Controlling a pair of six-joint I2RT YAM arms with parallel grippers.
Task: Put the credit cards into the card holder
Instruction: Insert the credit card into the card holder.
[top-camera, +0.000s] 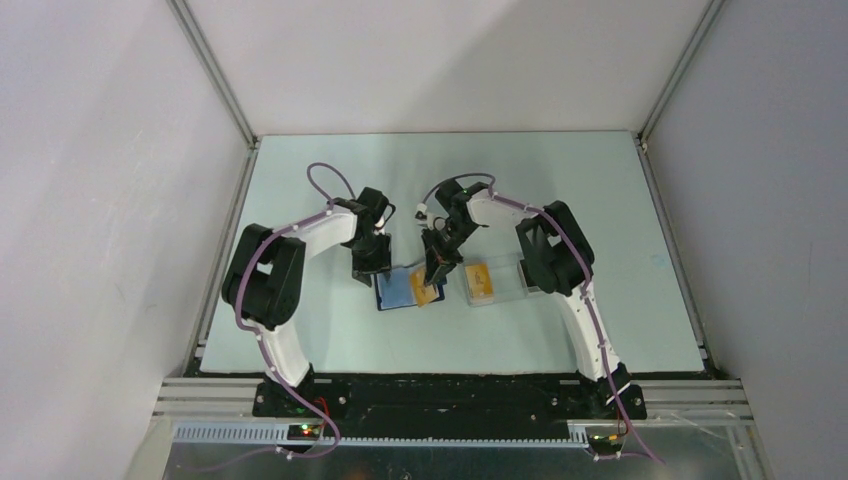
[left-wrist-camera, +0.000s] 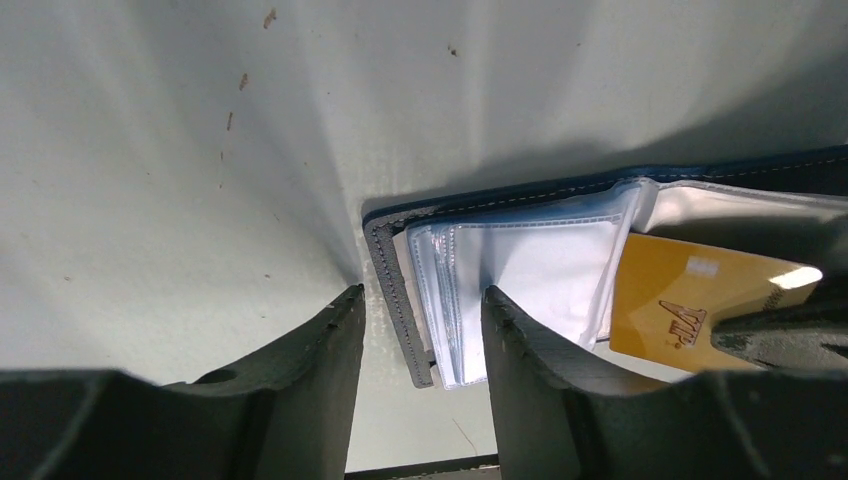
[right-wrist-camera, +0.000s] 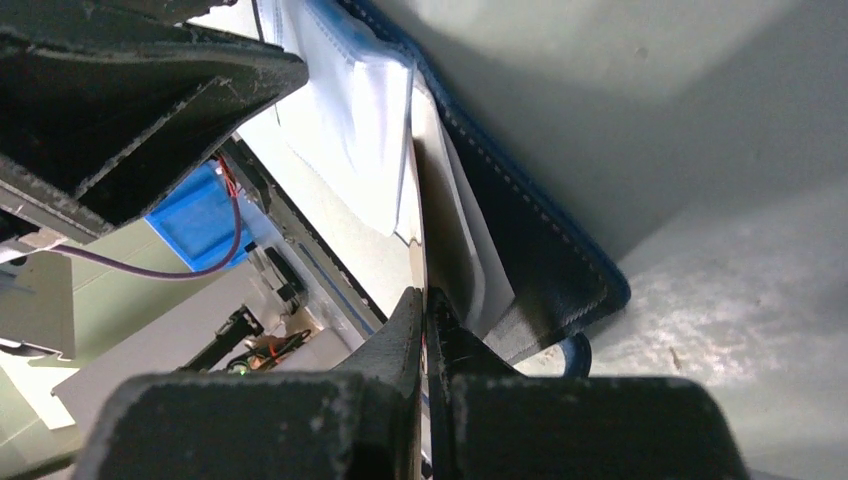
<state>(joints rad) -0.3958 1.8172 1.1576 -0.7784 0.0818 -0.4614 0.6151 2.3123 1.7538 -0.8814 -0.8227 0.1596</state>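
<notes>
Worktop (top-camera: 330, 180) is carrying everything mid-field.

Holder (top-camera: 397, 290) is lying open and flat at centre, between the two arms, with its clear sleeves (left-wrist-camera: 530, 270) fanning up off the blue cover.

Case (top-camera: 505, 283) is sitting just to the right of the holder, not touching it. A second card (top-camera: 480, 283) is lying inside it.

Card (left-wrist-camera: 690, 290): the right claw (right-wrist-camera: 427, 300) is pinching it by one edge, jaws nearly closed on it. The free end is reaching in over the holder's right half, beside the sleeves. Can't tell whether it's inside a pocket yet.

Left claw (left-wrist-camera: 420, 300) is sitting part-open and gripping nothing. It's straddling the holder's stitched left edge, one finger over bare worktop and the other over the sleeves. Contact is unclear.

My read is that insertion is under way. To do it well:
- Be keeping the card low and in line with the pocket mouth.
- Be feeding slowly along the cover.
- Be pinning the holder with the left claw so it isn't sliding away.
- Be letting go only once the card is seated.

Things in the way:
- The floppy sleeves are likely to be buckling or catching the card's corner.
- The two claws are working close together, so there's little room.
- The right arm is hanging over the case, which matters for fetching the second card.
</notes>
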